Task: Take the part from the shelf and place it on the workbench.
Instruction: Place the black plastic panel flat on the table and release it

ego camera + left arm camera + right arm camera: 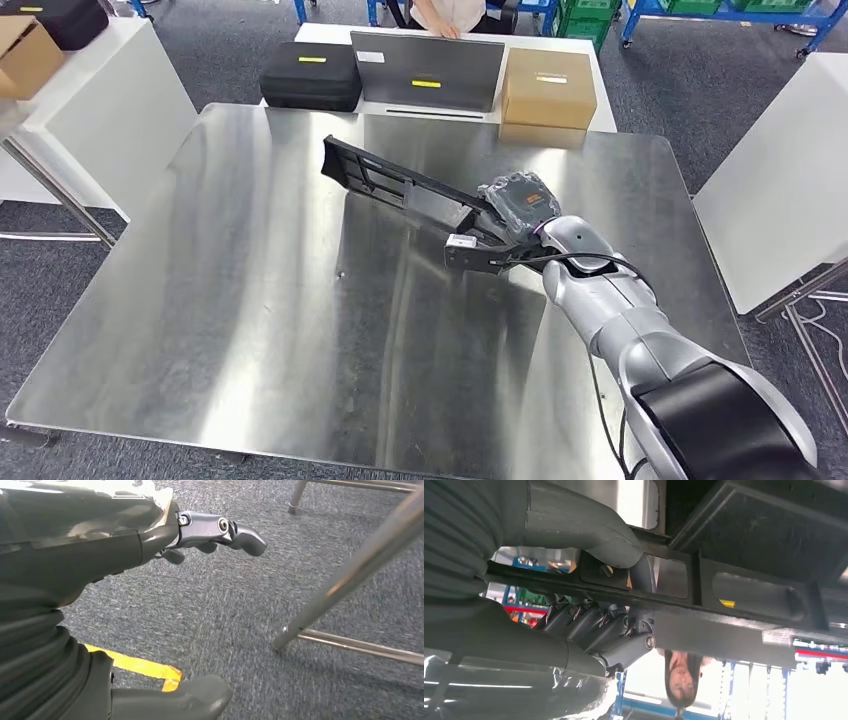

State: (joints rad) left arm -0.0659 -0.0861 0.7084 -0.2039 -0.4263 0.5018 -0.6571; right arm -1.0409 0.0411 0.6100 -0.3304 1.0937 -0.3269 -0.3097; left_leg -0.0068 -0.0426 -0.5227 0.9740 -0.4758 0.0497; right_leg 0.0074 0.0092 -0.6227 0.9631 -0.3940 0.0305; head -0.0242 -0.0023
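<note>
- The part (400,187) was black.
- The right hand (517,203) was dark grey on a silver arm.
- The workbench (250,300) was shiny bare steel.
- At upper centre, the case (311,74) was black with a yellow strip.
- The box (548,88) was plain brown cardboard.
- The carpet (240,610) was blue-grey, with yellow tape (145,667).

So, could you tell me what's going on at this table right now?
The robot's right hand grips one end of a long black plastic part over the steel workbench; the right wrist view shows its thumb and fingers clamped on the part's frame. Whether the far end touches the surface is hard to tell. The left hand hangs over grey carpet, holding nothing. Beyond the workbench, a black case, a grey panel and a cardboard box sit on a white table.
</note>
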